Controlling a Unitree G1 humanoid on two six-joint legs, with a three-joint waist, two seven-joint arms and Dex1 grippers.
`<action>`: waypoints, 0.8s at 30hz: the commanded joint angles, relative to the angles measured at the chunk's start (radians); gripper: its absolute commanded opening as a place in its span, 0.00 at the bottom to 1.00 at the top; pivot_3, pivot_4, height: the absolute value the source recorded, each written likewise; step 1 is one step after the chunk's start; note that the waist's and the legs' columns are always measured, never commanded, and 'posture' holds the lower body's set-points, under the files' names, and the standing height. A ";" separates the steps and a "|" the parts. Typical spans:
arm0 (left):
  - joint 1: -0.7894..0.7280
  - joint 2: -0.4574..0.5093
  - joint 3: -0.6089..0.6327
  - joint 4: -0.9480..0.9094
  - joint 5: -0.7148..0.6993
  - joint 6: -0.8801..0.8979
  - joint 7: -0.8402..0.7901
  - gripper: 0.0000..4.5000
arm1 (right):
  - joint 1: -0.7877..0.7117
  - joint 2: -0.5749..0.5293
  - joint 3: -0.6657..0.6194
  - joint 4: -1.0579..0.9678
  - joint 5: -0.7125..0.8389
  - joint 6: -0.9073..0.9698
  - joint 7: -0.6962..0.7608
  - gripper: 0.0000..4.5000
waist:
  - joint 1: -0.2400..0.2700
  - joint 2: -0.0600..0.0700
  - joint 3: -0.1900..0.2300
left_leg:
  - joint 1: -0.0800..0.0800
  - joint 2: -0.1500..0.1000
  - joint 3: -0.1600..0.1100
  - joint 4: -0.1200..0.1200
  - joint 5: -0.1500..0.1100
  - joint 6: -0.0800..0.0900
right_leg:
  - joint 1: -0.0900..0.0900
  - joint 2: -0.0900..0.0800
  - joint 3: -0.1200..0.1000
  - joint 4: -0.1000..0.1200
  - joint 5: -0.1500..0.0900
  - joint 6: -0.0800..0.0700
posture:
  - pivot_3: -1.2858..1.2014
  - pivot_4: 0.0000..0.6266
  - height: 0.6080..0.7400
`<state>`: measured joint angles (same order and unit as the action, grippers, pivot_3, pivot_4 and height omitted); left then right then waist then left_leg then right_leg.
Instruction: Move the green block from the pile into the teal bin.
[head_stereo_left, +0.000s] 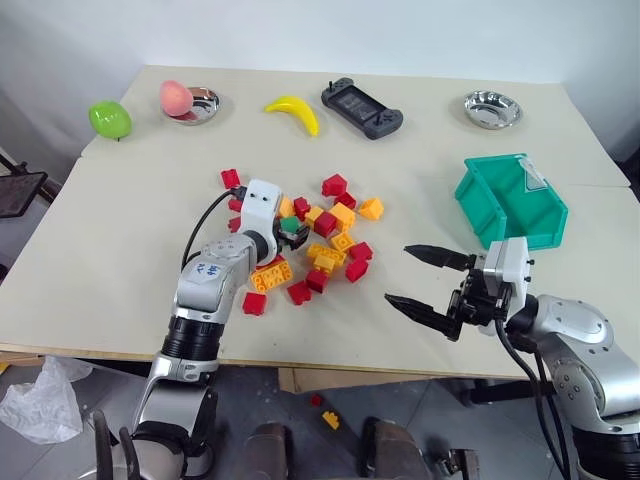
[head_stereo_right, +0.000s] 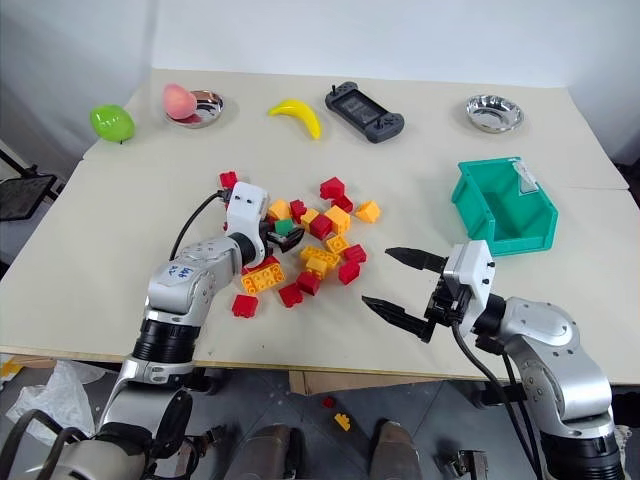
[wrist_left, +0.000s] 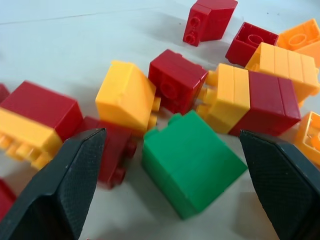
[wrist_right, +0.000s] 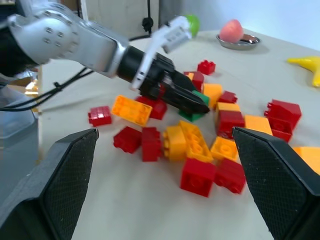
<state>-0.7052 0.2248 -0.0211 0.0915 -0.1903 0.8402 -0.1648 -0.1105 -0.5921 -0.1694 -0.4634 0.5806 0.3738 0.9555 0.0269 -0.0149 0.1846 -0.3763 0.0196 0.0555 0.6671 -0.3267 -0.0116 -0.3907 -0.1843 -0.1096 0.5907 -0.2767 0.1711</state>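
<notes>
Green block (wrist_left: 192, 167): small hard plastic brick, likely light, rigid, smooth-sided; best pinched across its flat side faces. It lies tipped in the pile (head_stereo_left: 320, 240), no clear long axis, between the spread fingers of the left gripper (head_stereo_left: 291, 233). Right gripper (head_stereo_left: 428, 285) gapes empty, well short of the teal bin (head_stereo_left: 510, 200).

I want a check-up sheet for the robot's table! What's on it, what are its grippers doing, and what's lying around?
Surface: pale table, two tops pushed together.
Job's things: green block in the pile; teal bin apart from the pile, nothing seen inside.
Clutter: lime-green fruit, peach in a steel bowl, banana, game controller, second steel bowl.
Grippers: left gripper open, fingers on either side of the green block; right gripper open, holding nothing.
Cables: black cable at the left wrist.
Surroundings: two bricks and plastic bag on the floor.
</notes>
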 joint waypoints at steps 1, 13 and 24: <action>-0.003 0.021 -0.025 0.011 0.002 0.055 -0.048 0.80 | 0.008 -0.027 -0.026 -0.060 0.033 0.005 -0.015 1.00 | 0.000 0.000 0.000 | 0.000 0.000 0.000 0.000 0.000 0.000 | 0.000 0.000 0.000 0.000 0.000 0.000 | 0.52 0.24 1.00; -0.025 0.182 -0.027 -0.011 -0.065 -0.040 -0.367 0.50 | -0.015 -0.069 -0.052 -0.061 0.060 0.004 -0.050 1.00 | -0.002 0.000 0.000 | 0.000 0.000 0.000 0.000 0.000 0.000 | 0.000 0.000 0.000 0.000 0.000 0.000 | 0.52 0.24 1.00; -0.257 0.100 -0.157 0.236 -0.109 -0.565 -0.978 0.50 | 0.188 -0.120 -0.304 -0.121 0.064 -0.007 -0.101 1.00 | 0.035 0.000 0.000 | -0.002 -0.001 0.000 0.002 -0.001 0.002 | 0.000 0.000 -0.001 -0.002 0.001 0.001 | 0.52 0.24 1.00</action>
<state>-0.9415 0.3488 -0.1366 0.2900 -0.3128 0.3345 -1.0902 0.0625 -0.6977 -0.4117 -0.5434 0.6259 0.3811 0.8632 0.0622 -0.0152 0.1848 -0.3786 0.0184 0.0559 0.6700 -0.3283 -0.0087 -0.3901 -0.1845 -0.1106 0.5888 -0.2758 0.1728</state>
